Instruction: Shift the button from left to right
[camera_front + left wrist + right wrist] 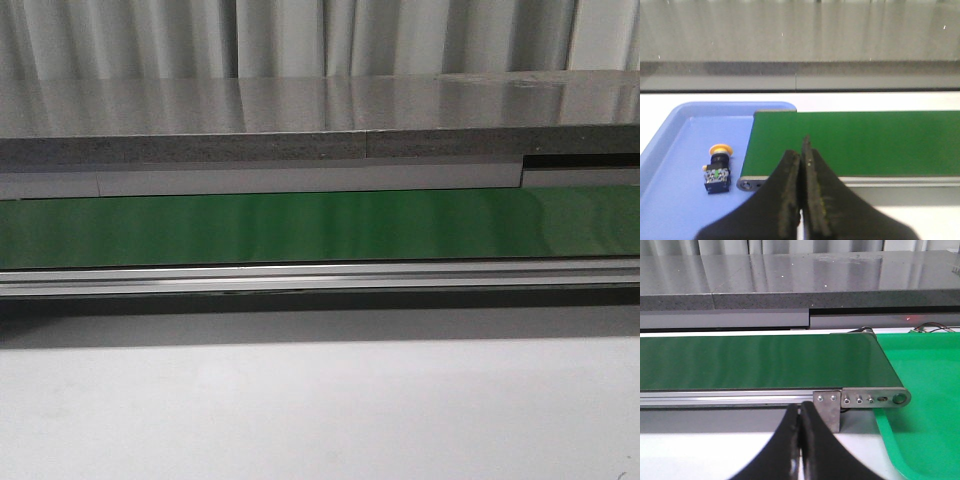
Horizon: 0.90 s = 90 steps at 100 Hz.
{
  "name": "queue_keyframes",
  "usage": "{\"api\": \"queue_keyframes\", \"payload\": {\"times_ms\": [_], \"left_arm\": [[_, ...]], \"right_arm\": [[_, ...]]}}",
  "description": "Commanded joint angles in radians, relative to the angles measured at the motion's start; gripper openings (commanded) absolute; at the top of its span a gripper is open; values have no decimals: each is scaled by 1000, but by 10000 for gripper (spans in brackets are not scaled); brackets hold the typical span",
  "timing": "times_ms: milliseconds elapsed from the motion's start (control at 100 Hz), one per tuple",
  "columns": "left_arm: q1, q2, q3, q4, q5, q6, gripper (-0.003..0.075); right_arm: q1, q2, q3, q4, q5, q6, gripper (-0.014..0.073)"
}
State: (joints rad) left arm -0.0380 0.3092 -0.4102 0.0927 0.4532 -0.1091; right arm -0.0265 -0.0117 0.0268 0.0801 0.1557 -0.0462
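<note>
While the yellow-capped black push button (717, 170) lies untouched in the blue plastic tray (670, 145) | left gripper (801, 165) pressed closed, empty — spread it before reaching | right gripper (801, 415) closed too, empty — wait by the green tray (925, 405).

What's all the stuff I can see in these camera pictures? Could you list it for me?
yellow-capped push button with black boxy body: one, yellow and black, lying in the blue tray beside the belt's end.
shallow blue plastic tray: one, blue, at one end of the belt.
shallow green plastic tray: one, green, at the belt's other end.
green conveyor belt: one, green with silver frame, across the table.
white table: one, white, under everything.
left gripper: one, black, shut, empty.
right gripper: one, black, shut, empty.
</note>
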Motion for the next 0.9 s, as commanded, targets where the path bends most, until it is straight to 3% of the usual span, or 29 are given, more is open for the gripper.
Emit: {"api": "queue_keyframes", "payload": {"times_ms": [0,350,890], "left_arm": [[-9,110,-125,-7,46,-7,-20],[-9,398,-366,-46,156,-7,-20],[-9,519,-382,-72,171,-7,-19]], "right_arm": [[1,-20,-15,-5,-82,-5,-68],[1,-20,-15,-5,-82,-5,-68],[1,-20,-15,-5,-82,-5,-68]]}}
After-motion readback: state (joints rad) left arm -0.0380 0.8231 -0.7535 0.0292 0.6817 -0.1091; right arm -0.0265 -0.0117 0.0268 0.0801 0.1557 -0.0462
